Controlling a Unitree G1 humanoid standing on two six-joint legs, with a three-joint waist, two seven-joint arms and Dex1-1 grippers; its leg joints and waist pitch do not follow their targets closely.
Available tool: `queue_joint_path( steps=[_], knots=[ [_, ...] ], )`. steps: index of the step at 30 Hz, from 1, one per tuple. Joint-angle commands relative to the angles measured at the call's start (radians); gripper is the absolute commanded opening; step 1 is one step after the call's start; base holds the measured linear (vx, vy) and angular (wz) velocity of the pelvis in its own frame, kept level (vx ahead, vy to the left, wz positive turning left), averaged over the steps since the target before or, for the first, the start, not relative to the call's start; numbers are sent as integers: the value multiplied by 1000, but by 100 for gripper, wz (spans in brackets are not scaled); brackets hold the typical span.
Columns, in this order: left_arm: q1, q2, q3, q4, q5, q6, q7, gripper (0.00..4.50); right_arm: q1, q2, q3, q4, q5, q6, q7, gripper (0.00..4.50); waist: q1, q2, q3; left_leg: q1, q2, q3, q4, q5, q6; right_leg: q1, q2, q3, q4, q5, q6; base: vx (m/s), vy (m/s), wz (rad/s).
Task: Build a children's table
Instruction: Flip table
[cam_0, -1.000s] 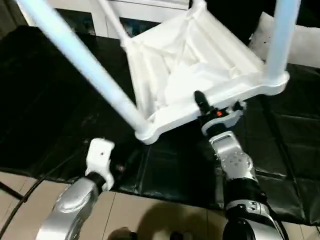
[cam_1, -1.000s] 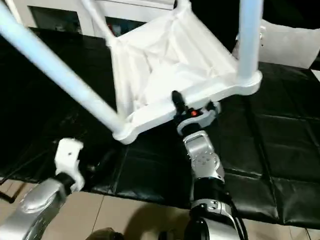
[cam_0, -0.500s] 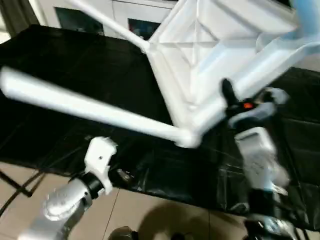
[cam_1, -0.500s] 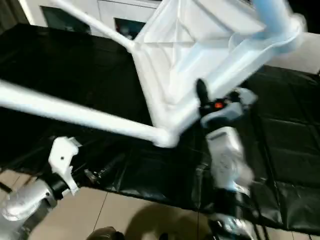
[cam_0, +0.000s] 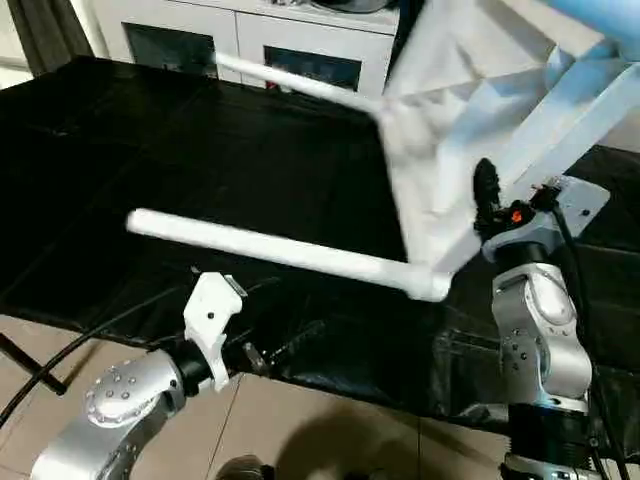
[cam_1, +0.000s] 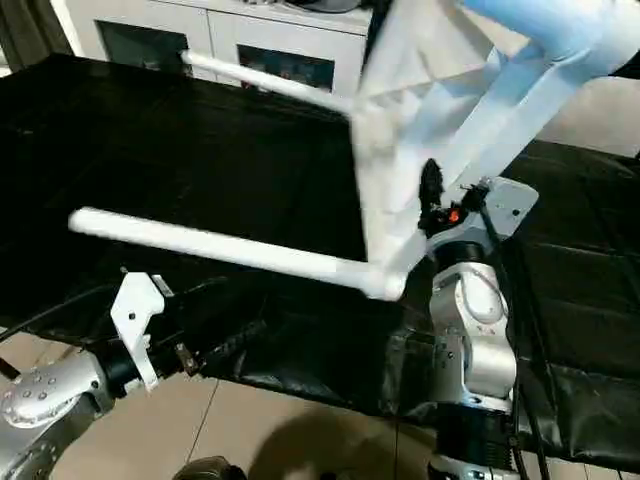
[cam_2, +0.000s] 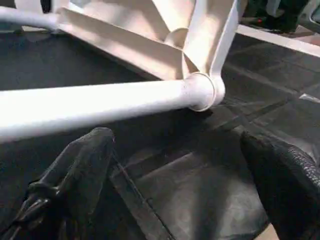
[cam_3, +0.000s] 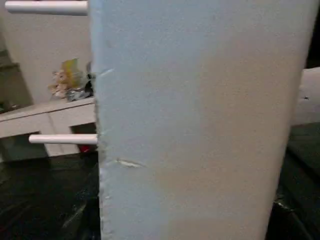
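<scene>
Table (cam_0: 470, 110) prob. tilted, above mat (cam_0: 150, 170)

Looks like a home living room: white cabinet (cam_0: 270, 45) with glass doors, tiled floor (cam_0: 330, 420), black mat (cam_0: 200, 170).

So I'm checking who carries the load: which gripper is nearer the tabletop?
Right. The right gripper clamps the tabletop's edge, holding it tilted up; the left gripper hangs open below the near leg, apart from it.

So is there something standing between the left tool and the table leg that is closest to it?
Nothing visible does. In the left wrist view the left tool is wide open, and the nearest leg of the children's table lies across just beyond its fingers, with only the black mat under the gap.
</scene>
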Motion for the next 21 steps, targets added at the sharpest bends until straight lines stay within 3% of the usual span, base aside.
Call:
queue_joint_path(
  steps=[1,5,9,13,16,21],
  knots=[
    [-23,-5,-6,23,22,25,21,450,-5,-4,-14,-45,-18,-58,-25,189,-8,6,-63,17,131,-56,-107,-160,-44,43,-125,93,-81,-243,-122,0,0,0],
    [-105,-22,-48,24,49,96,59,450,-27,-18,-21,-29,-62,-96,-65,189,-7,1,-68,12,129,-55,-102,-95,-32,50,-127,92,-70,-158,-133,0,0,0],
    [-176,-69,-59,17,70,85,105,450,-18,-50,6,-14,-108,-92,-56,189,-9,-4,-72,10,127,-52,-94,-43,-2,54,-127,90,-65,-108,-147,0,0,0],
    [-239,-105,-44,28,110,22,147,450,-1,-99,69,-15,-214,-71,-63,189,-11,-9,-69,5,125,-53,-92,-54,9,58,-127,88,-74,-163,-135,0,0,0],
    [-281,-103,-37,2,106,43,154,450,0,-107,81,-10,-238,-45,-72,189,-10,-12,-68,8,124,-53,-92,-78,7,56,-128,87,-80,-218,-121,0,0,0],
    [-304,-89,-27,-60,126,39,162,450,0,-115,104,-2,-278,1,-98,189,-13,-12,-69,9,128,-55,-93,-68,6,53,-125,85,-73,-179,-124,0,0,0]
  ],
)
